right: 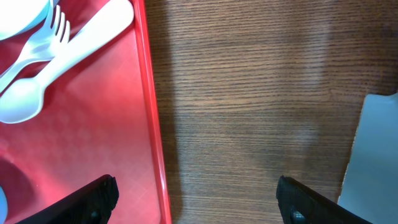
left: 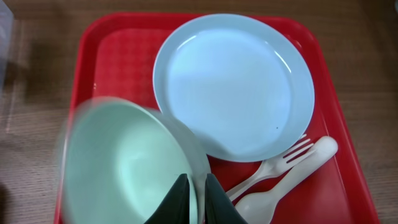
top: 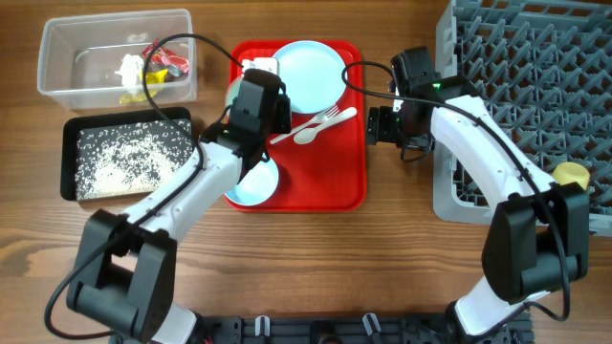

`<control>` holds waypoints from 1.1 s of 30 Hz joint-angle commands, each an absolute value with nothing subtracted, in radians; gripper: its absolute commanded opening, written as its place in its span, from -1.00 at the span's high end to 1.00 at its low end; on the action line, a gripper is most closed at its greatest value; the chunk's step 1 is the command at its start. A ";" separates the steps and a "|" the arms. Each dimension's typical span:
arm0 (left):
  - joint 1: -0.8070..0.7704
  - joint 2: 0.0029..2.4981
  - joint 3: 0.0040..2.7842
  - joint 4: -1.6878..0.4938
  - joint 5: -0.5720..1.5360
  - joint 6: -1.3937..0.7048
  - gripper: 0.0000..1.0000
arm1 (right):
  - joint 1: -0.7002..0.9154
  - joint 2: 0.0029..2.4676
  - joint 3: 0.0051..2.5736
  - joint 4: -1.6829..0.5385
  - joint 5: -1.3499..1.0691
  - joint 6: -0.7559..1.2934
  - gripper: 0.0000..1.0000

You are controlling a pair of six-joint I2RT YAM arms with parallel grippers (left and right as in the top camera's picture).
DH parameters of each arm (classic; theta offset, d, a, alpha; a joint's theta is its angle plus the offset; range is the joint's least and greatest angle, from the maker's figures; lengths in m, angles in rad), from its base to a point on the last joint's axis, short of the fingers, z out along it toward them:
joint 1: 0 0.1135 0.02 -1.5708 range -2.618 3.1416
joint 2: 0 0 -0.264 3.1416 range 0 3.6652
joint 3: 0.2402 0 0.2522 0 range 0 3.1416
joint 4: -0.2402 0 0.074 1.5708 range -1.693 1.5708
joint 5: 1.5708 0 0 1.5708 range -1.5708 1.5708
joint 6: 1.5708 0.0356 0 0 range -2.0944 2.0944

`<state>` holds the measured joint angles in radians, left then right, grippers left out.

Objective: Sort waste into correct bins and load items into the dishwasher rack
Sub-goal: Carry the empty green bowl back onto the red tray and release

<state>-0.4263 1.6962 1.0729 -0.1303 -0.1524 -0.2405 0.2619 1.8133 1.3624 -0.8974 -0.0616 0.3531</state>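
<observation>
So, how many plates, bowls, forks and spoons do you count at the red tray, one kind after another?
plate: 1
bowls: 2, the upright bowl and the tilted bowl pinched at its rim by the left hand
fork: 1
spoon: 1
Total: 5

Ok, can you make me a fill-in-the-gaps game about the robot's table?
1. The wrappers and tissue sit in the ____ tub.
2. The left gripper pinches the rim of a pale green ____.
3. The fork and spoon lie on the ____ serving tray.
4. The cup in the dishwasher rack is ____.
Missing words: clear, bowl, red, yellow.
</observation>
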 commanded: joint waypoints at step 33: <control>-0.011 1.183 1.126 -0.624 -0.120 -0.300 -1.00 | 0.566 1.804 1.427 -0.578 -0.183 0.526 -0.58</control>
